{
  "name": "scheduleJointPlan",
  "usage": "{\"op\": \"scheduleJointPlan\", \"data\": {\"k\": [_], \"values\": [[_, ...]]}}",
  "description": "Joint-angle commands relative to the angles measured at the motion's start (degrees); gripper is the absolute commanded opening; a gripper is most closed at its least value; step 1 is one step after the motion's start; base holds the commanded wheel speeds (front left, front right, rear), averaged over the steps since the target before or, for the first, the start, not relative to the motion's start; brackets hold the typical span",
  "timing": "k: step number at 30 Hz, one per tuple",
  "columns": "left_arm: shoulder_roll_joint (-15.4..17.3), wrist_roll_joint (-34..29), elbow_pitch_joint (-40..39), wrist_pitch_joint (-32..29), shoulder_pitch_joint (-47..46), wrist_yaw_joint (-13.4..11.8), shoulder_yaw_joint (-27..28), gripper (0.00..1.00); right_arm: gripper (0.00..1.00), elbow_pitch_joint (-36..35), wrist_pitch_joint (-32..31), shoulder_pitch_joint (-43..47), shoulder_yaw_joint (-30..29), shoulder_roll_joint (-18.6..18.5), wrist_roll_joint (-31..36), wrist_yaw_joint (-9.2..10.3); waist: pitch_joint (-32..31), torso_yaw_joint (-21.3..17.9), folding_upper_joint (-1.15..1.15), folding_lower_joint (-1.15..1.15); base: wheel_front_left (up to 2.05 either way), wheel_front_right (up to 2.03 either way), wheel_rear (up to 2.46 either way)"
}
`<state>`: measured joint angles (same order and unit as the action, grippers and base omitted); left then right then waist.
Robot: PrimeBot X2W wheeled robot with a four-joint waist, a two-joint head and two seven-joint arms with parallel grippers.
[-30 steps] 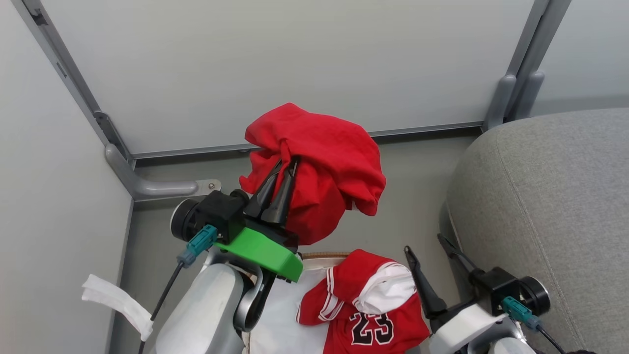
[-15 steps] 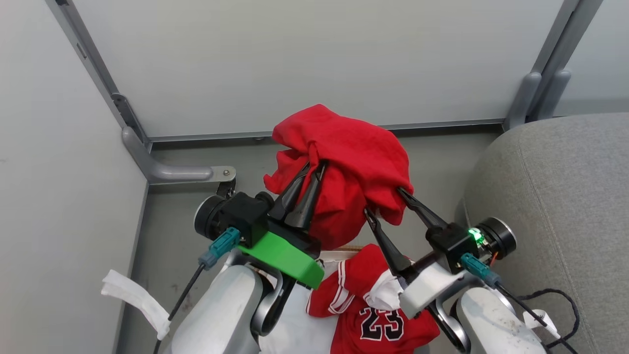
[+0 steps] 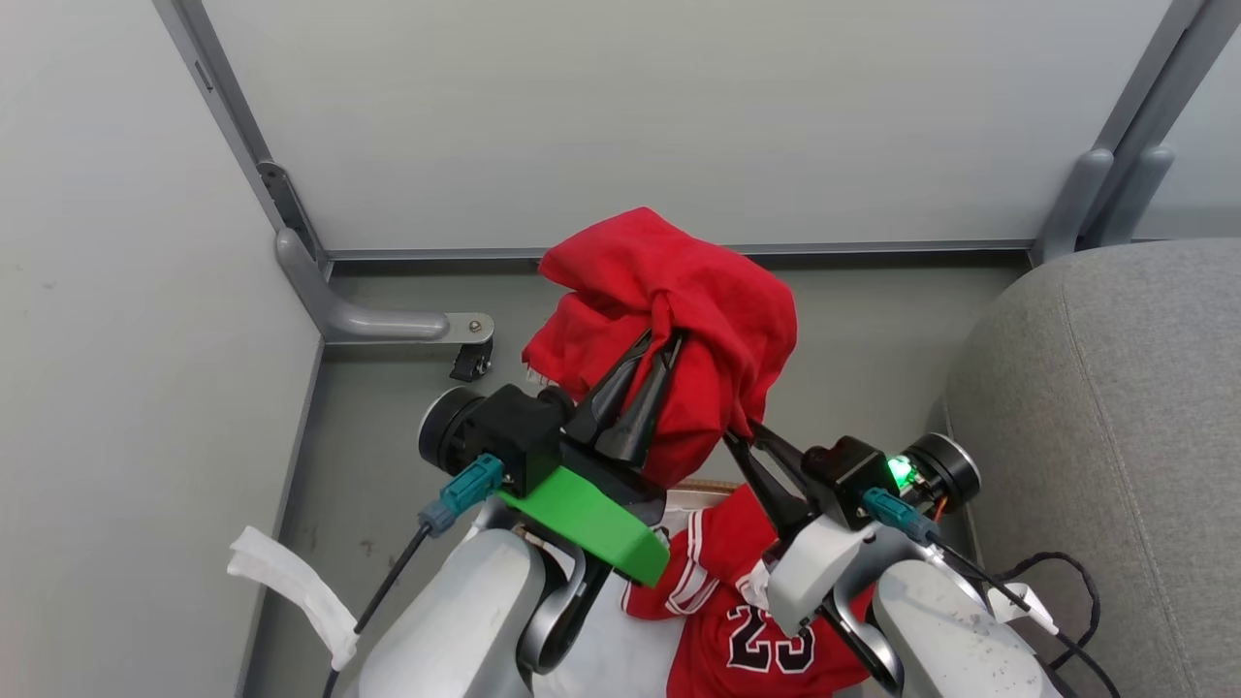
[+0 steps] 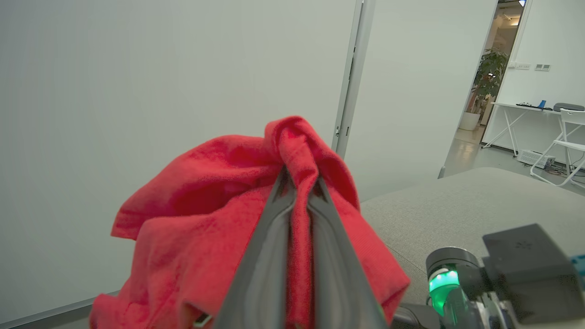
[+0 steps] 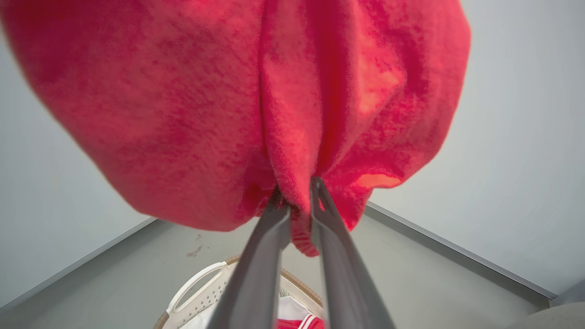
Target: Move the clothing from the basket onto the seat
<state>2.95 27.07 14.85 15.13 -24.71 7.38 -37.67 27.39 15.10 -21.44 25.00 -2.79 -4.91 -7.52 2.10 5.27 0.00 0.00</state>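
Red cloth [image 3: 679, 291] hangs in a bunch at the centre of the head view, lifted clear above the basket [image 5: 201, 285], whose white handle and woven rim show at the bottom of the right wrist view. The left gripper [image 3: 664, 339] has its fingers pressed together on a fold near the top of the bundle; the left wrist view shows a ridge of fabric squeezed between them. The right gripper [image 3: 742, 432] reaches in from the lower right and pinches the hanging lower edge, its fingers almost closed on a narrow tuck (a thin bite, so probably the weaker hold). The jersey [image 3: 766, 620] with its 23 lies in the basket at the bottom of the head view, partly behind the right forearm. The sofa [image 3: 1115, 436] takes the right side of that view, well apart from the cloth, with grey floor [image 3: 873, 339] between. The step in hand looks like a handover from the left gripper to the right, before the carry across to the sofa, with half the clothing yet to be lifted. To do it well, the right gripper should close firmly, then the left let go before the right arm alone travels right, so the cloth is neither stretched nor tugged out of the thin pinch. The bundle should ride high enough for its loose folds to clear the sofa's rounded edge. The right gripper should open only once the cloth is well over the cushion, not at its rim, or it may slide to the floor.
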Motion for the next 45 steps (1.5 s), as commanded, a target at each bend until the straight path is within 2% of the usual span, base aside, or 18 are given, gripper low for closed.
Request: {"op": "scheduleJointPlan", "data": {"k": [1, 11, 24, 25, 26, 27, 34, 45], "values": [[-0.03, 0.19, -0.38, 0.03, -0.7, 0.17, -0.22, 0.0, 0.0, 0.77, 0.09, -0.57, 0.59, -0.26, -1.08, 0.06, -0.13, 0.1, 0.0, 0.0, 0.0, 0.0, 0.0], [-0.05, 0.78, -0.41, 0.04, 0.15, 0.17, 0.02, 0.0, 0.0, 4.46, 0.06, 1.32, 4.99, -0.27, -5.86, 0.06, -0.86, -0.18, 0.0, 0.0, 0.0, 0.0, 0.0], [-0.03, -0.08, -0.47, 0.04, 0.62, 0.17, 1.6, 0.0, 0.0, 2.87, 0.06, 1.01, 3.21, -0.27, -6.44, 0.06, -0.2, -1.72, 0.0, 0.0, 0.0, 0.0, 0.0], [-0.04, -0.35, -0.53, 0.03, 0.74, 0.17, 2.08, 0.31, 0.0, 2.52, 0.06, 1.15, 3.03, -0.26, -6.26, 0.06, -0.13, -2.03, 0.0, 0.0, 0.0, 0.0, 0.0], [-0.02, -0.56, -0.64, 0.04, 0.88, 0.17, 2.5, 0.48, 0.0, 2.15, 0.06, 1.31, 2.79, -0.25, -6.18, 0.06, -0.06, -2.37, 0.0, 0.0, 0.0, 0.0, 0.0], [-0.04, -0.77, -0.41, 0.03, 1.18, 0.17, 2.88, 1.0, 0.0, 1.76, 0.06, 1.62, 2.5, -0.26, -6.18, 0.06, 0.0, -2.82, 0.0, 0.0, 0.0, 0.0, 0.0], [0.01, -2.65, 0.9, 0.0, 2.05, 0.17, 5.25, 1.0, 0.0, -3.36, 0.07, 3.24, -0.68, -0.25, -7.07, 0.06, 0.65, -8.11, 0.0, 0.0, 0.0, 0.0, 0.0], [0.16, -6.31, 1.99, 0.0, 4.07, 0.17, 8.82, 1.0, 0.0, -14.38, 0.1, 6.69, -7.17, -0.22, -7.1, 0.06, 2.07, -21.59, 0.0, 0.0, 0.0, 0.0, 0.0]]}}
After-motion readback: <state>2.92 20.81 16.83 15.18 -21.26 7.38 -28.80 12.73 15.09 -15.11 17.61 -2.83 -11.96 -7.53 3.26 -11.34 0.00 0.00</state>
